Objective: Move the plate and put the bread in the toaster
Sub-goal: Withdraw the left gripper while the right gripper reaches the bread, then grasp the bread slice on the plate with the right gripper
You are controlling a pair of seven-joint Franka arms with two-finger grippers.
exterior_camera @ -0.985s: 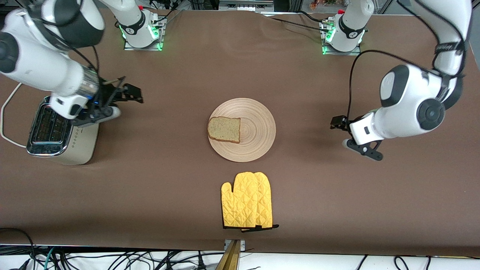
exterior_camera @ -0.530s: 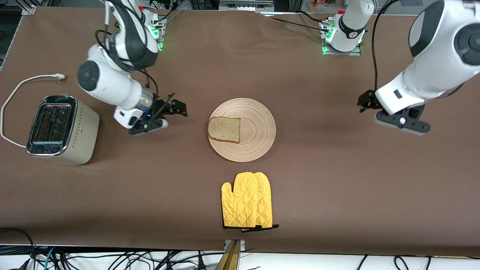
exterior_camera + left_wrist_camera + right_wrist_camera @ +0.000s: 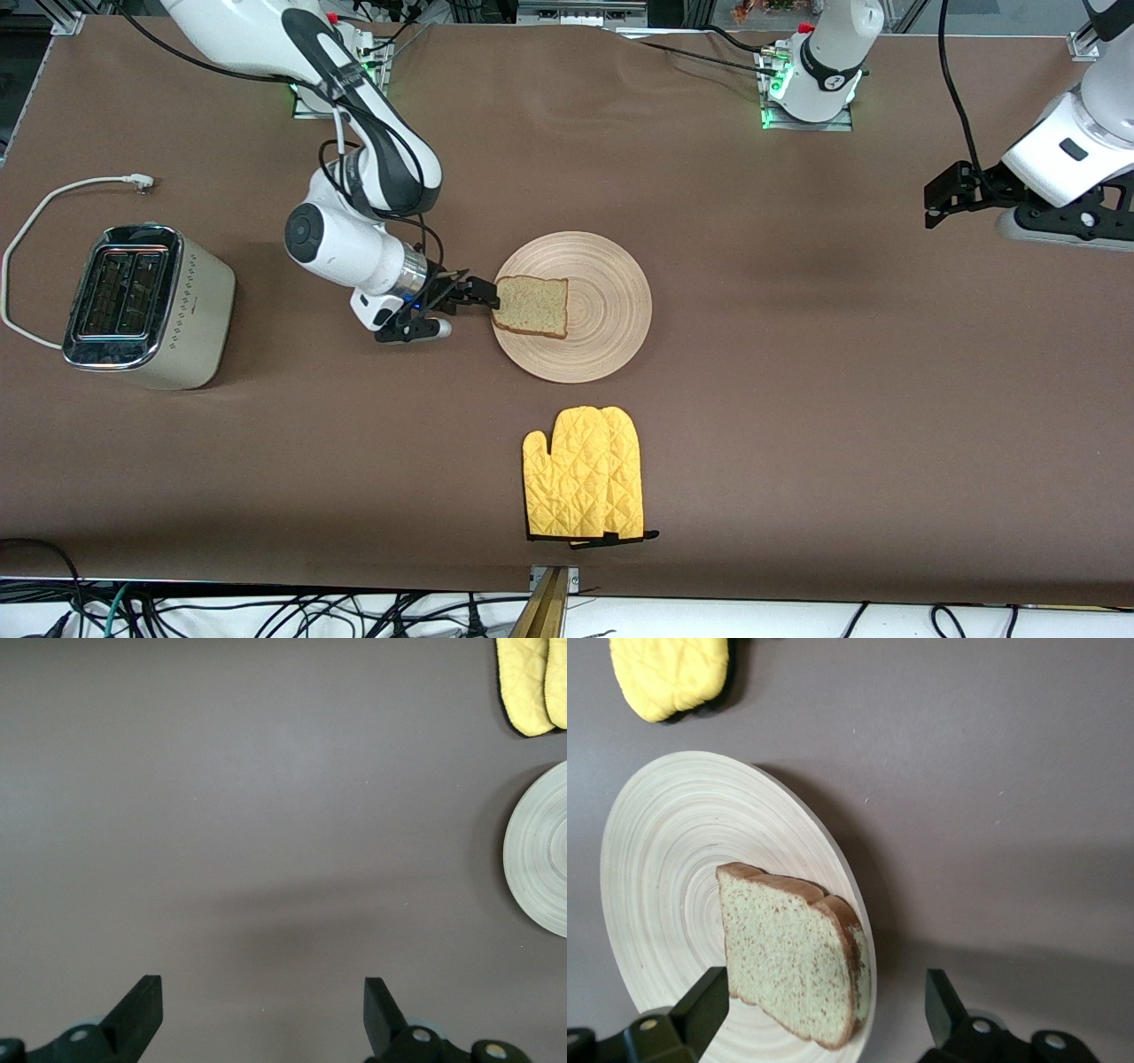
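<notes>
Ring-grained wooden plate [image 3: 592, 315], quilted cloth mitt [image 3: 582, 486], chrome-topped toaster [image 3: 142, 306].

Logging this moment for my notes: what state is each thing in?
Bread: flat on the plate, not gripped.
Plate: on the table, untouched.
Toaster: upright, slots empty.
Oven mitt: lying flat.
Right gripper: open, at the bread's edge.
Left gripper: open, over bare table.

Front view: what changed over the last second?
The right gripper swung from over the toaster to the bread, open, gripping nothing. The left gripper, open, pulled away toward its end of the table. Plate, bread, toaster and mitt stayed put.
</notes>
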